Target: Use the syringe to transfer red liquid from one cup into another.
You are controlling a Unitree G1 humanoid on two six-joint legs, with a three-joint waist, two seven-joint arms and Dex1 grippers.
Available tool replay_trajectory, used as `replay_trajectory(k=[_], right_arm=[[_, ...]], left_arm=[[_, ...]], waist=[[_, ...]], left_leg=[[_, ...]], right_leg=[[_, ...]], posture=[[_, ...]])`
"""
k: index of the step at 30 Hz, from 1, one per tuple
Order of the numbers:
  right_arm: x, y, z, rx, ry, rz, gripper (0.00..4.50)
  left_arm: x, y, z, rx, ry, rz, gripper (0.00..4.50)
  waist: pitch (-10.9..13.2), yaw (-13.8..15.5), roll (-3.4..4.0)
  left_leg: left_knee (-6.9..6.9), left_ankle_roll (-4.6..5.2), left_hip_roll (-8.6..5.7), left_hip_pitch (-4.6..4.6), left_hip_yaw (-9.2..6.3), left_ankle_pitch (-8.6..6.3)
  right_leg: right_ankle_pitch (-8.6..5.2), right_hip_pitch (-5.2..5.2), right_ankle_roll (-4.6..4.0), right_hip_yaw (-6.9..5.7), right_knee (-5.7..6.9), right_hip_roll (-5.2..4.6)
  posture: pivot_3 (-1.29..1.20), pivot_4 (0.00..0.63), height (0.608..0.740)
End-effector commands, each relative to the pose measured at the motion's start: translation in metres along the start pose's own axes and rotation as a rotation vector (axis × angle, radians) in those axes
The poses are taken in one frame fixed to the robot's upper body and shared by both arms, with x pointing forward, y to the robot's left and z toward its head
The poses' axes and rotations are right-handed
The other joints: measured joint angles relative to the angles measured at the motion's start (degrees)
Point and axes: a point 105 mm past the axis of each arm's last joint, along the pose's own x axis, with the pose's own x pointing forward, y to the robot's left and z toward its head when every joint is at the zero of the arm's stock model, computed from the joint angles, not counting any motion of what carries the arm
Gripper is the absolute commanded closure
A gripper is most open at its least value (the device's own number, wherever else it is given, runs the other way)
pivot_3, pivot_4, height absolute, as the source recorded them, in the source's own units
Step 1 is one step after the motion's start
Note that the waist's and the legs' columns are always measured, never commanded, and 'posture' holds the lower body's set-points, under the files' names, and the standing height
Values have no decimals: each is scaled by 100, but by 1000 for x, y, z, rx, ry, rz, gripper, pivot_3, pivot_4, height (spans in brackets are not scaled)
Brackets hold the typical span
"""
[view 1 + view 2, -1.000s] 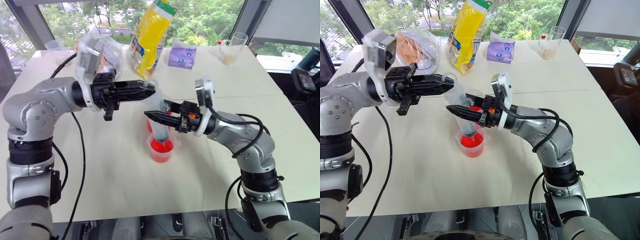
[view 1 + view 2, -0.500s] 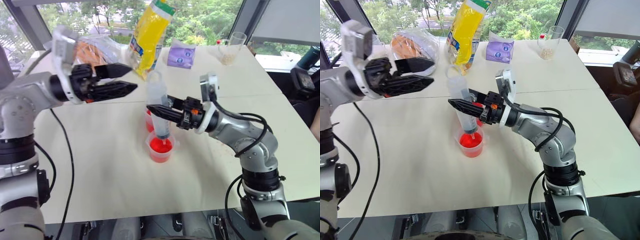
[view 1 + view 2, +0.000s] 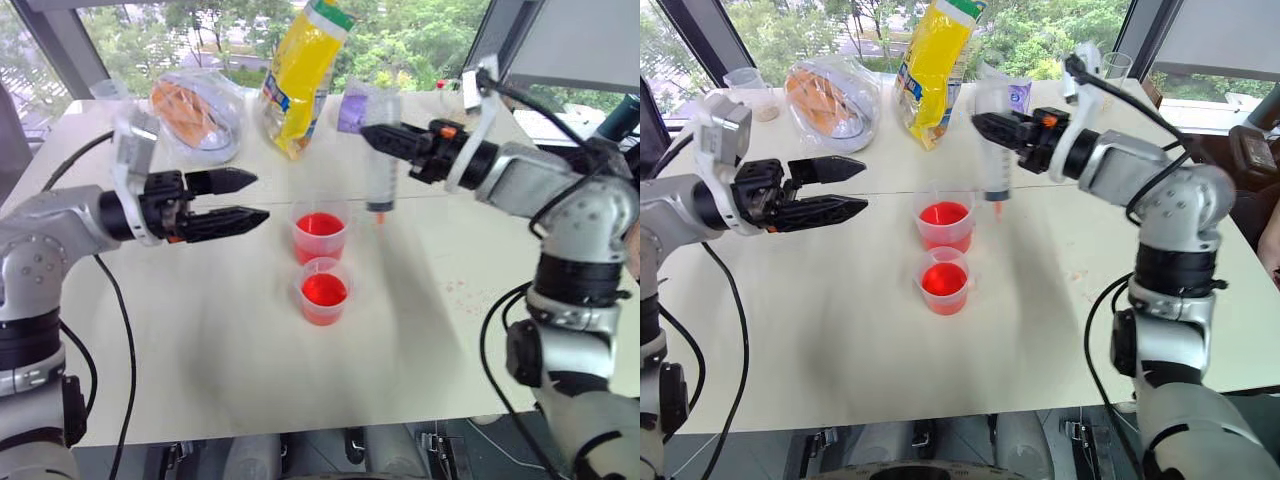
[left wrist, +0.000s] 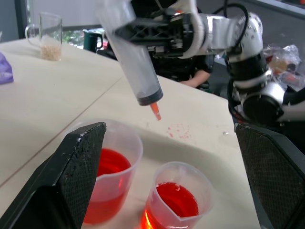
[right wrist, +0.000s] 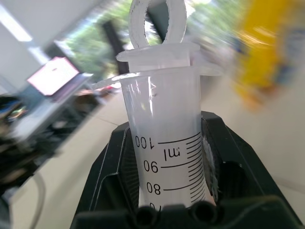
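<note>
Jaws: left gripper now open; right gripper (clamping syringe) has lifted it off the cups.

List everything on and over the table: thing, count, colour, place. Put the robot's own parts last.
Table: one, off-white, under everything.
Cups: two, clear plastic, mid-table, one behind the other, apart.
Red liquid: in both cups.
Syringe: one, clear with orange-red tip, upright in the air beside the far cup, tip down.
Red droplets: a few, on the table right of the cups.
Yellow bag: one, standing at the back.
Clear bag of bread: one, back left.
Purple pack: one, back centre.
Glass mug: one, clear, back right.
Left gripper: fingers open, empty, left of the cups.
Right gripper: shut on the syringe.
</note>
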Motion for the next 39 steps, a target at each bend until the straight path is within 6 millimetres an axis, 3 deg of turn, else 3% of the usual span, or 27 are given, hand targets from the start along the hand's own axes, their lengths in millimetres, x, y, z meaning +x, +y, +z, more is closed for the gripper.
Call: replay_trajectory(k=[1, 6, 13, 17, 18, 21, 22, 24, 27, 30, 35, 39], right_arm=[[-12, -31, -13, 20, 141, -177, 3142], [-25, -74, -61, 62, 373, -380, 3142], [-30, -96, -97, 93, 498, -472, 3142], [-31, -103, -107, 105, 521, -497, 3142], [-31, -103, -107, 109, 517, -495, 2045], [-32, -100, -101, 102, 500, -481, 671], [-33, -99, -99, 99, 497, -477, 257], [-35, -97, -94, 75, 486, -477, 84], [-41, -91, -83, -7, 468, -464, 84], [-50, -73, -59, -141, 407, -387, 84], [-63, -18, -38, -300, 335, -122, 84], [-83, 25, -42, -439, 343, 100, 84]], left_arm=[[0, -7, 4, 56, -6, -8, 47], [3, -11, -2, 64, 10, -8, 47], [6, -16, -7, 62, 25, -16, 47], [7, -18, -11, 69, 46, -17, 47], [7, -19, -11, 71, 50, -18, 0], [7, -19, -12, 70, 54, -18, 0], [7, -19, -13, 69, 55, -18, 0], [7, -20, -14, 65, 58, -18, 0], [6, -20, -17, 63, 72, -13, 0], [1, -20, -20, 63, 93, -1, 0], [-6, -24, -25, 67, 121, 17, 0], [-14, -26, -29, 62, 155, 41, 0]], waist=[[0, 0, 0], [0, -16, 0], [0, -7, 0], [-1, -7, -1], [-1, -7, -1], [-1, 5, -3], [-1, 6, -2], [-1, 6, -2], [0, 10, 0], [1, 4, 2], [1, -4, 1], [2, 6, 1]], left_leg=[[-1, 0, 0, -1, 0, 0], [-1, 1, -1, -3, 3, -1], [0, 1, -2, -4, 2, -1], [0, 1, -2, -4, 2, -1], [0, 1, -2, -3, 1, -1], [1, 1, -2, -3, 0, -1], [2, 1, -2, -2, 0, -1], [2, 1, -2, -2, 0, -1], [2, 1, -2, -3, 0, -1], [0, 3, -2, -5, 2, -2], [-2, 4, 1, -4, 1, -2], [-2, 4, 4, -4, -1, -3]], right_leg=[[0, -2, 0, 0, -1, 0], [0, -6, 0, 3, -1, 2], [1, -6, 1, 5, -1, 3], [0, -4, 1, 4, -2, 4], [0, -3, 2, 4, -2, 4], [1, -1, 2, 4, -2, 3], [1, -1, 2, 3, -2, 4], [1, 0, 2, 4, -3, 3], [0, -3, 2, 4, -3, 3], [0, -6, 2, 4, -4, 3], [-1, -8, 2, 4, -5, 6], [-2, -8, 2, 4, -5, 6]], posture=[[0, 150, 740], [0, 150, 740], [0, 150, 740], [0, 150, 740], [0, 150, 740], [0, 150, 740], [0, 150, 740], [0, 150, 740], [0, 150, 740], [0, 150, 740], [0, 150, 740], [0, 150, 740]])
